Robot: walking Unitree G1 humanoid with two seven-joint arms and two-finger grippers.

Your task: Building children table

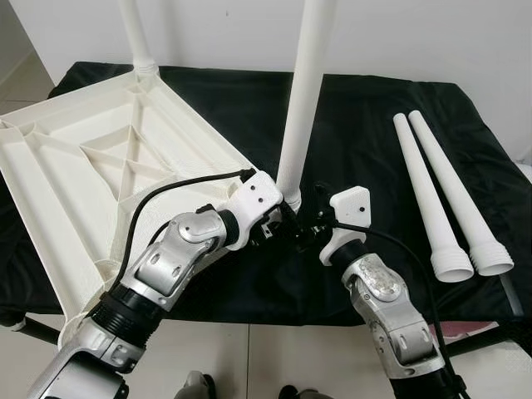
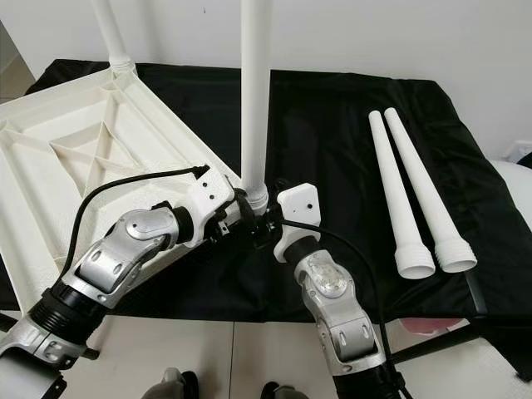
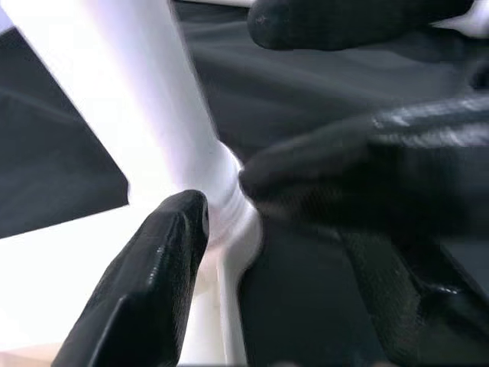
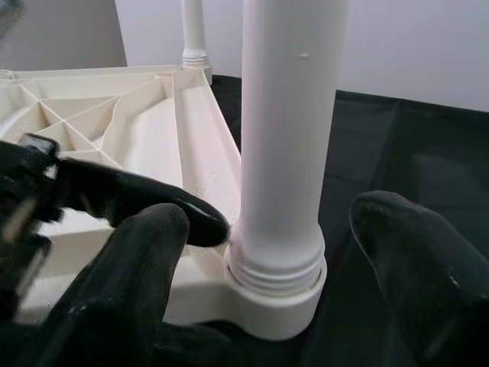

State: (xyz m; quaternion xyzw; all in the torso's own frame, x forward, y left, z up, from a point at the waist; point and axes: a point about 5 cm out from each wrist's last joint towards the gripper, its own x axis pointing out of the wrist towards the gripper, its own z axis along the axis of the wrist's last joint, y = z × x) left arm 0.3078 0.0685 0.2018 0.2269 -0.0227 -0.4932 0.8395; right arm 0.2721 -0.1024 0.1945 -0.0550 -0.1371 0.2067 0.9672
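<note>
A white tabletop (image 1: 100, 158) lies upside down on a black cloth. One white leg (image 1: 303, 100) stands upright in its near corner socket (image 4: 275, 302), and another leg (image 1: 135, 33) stands at the far corner. My left gripper (image 1: 287, 218) reaches in from the left and is open around the near leg's ribbed base, with one fingertip (image 3: 187, 210) touching the collar. From the right, my right gripper (image 4: 275, 222) is open around the same base, and its right finger (image 4: 416, 260) stands off the leg.
Two loose white legs (image 1: 445, 195) lie side by side on the black cloth (image 1: 366, 116) at the right, wide ends towards me. The cloth's front edge runs just below my wrists, with tiled floor (image 1: 274, 357) beneath. A white wall stands behind.
</note>
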